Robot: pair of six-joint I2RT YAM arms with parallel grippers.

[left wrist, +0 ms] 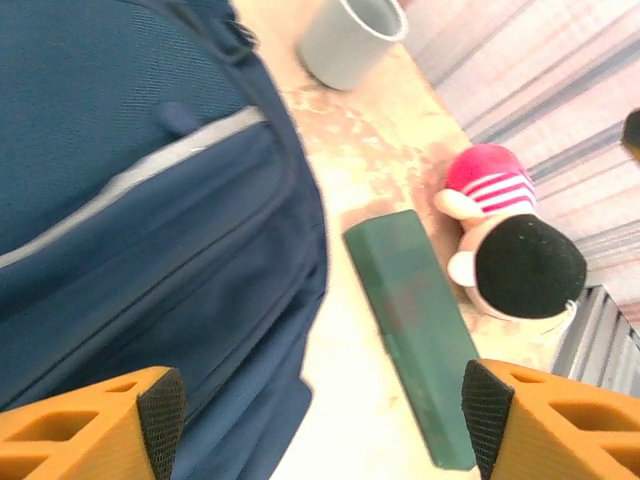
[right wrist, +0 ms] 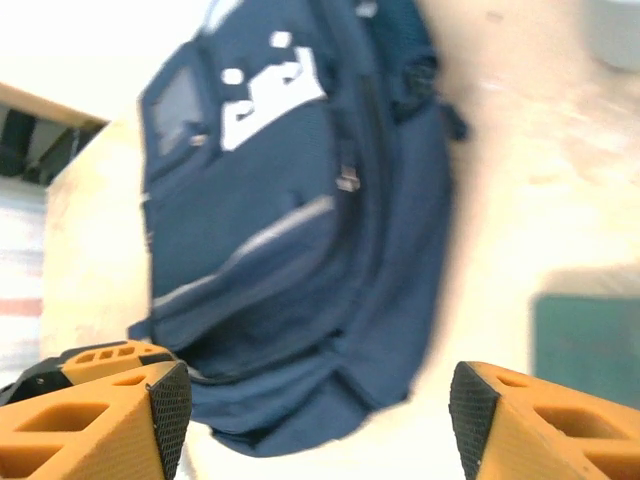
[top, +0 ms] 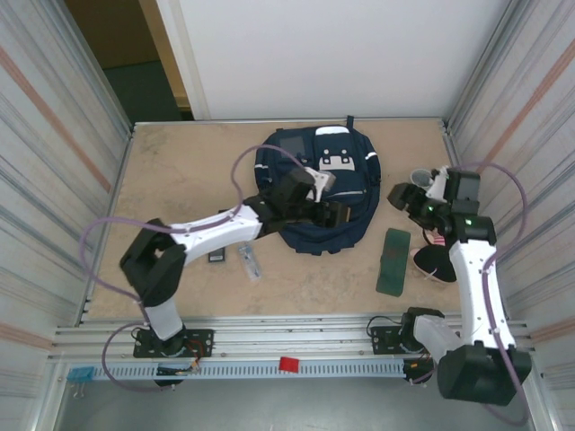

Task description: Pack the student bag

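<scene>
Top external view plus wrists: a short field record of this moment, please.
bag: navy student bag flat on table, front up
right of bag: green pencil case, grey cup, plush toy
left of bag: small dark item, small clear item, neither identifiable
left gripper: open, empty, over the bag
right gripper: open, empty, right of the bag

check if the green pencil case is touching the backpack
Apart. The left wrist view shows a strip of bare table between the green pencil case and the backpack; the top view shows the same gap.
</scene>
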